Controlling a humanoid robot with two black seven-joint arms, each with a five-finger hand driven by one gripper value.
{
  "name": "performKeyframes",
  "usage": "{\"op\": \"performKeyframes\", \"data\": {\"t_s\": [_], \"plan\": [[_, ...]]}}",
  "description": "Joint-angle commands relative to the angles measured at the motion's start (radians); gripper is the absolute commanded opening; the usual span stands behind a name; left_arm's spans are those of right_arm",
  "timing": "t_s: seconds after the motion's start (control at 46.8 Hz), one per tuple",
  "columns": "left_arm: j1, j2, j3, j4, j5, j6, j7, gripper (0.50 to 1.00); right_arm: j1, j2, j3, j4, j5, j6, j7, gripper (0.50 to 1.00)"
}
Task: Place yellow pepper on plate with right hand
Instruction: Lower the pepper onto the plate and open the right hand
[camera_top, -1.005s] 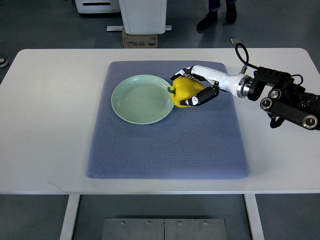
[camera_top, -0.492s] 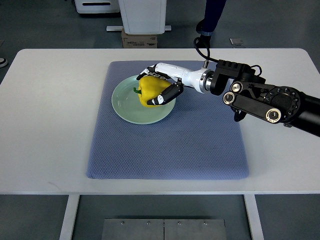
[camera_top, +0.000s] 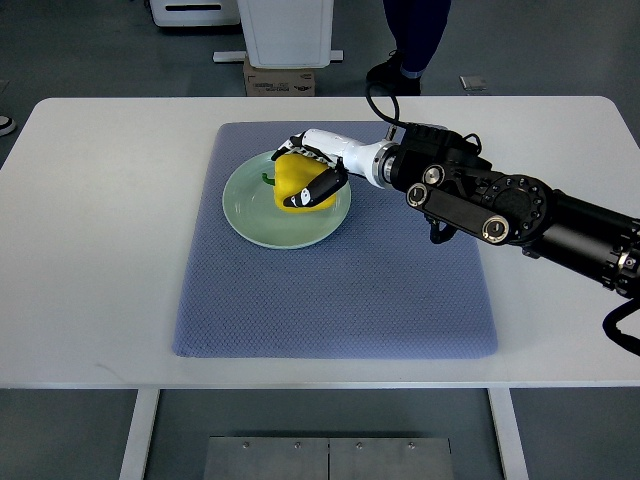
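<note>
Right hand (camera_top: 312, 172) fingers grasping yellow pepper (camera_top: 297, 183) over plate (camera_top: 245, 215) — plate's left half bare.

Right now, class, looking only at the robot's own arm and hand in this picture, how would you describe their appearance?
Only the right arm shows. It is bulky, matte black, with round silver-ringed joint caps and a thin black cable looping above the wrist. A metal collar joins it to a glossy white forearm shell. The right hand has slim black fingers with white segments.

pale green round plate (camera_top: 250, 215) on blue-grey woven mat (camera_top: 330, 290) | yellow bell pepper (camera_top: 296, 182) on plate's right part | my right hand (camera_top: 318, 170) around it
</note>
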Motion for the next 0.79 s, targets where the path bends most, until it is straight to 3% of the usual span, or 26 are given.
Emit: {"op": "performKeyframes", "data": {"t_s": [0.0, 0.77], "plan": [[0.000, 0.000, 0.000, 0.000, 0.000, 0.000, 0.000, 1.000, -0.003, 0.000, 0.000, -0.003, 0.016, -0.021, -0.020, 0.500], [0.000, 0.000, 0.000, 0.000, 0.000, 0.000, 0.000, 1.000, -0.020, 0.000, -0.008, 0.037, 0.020, -0.021, -0.019, 0.500]]}}
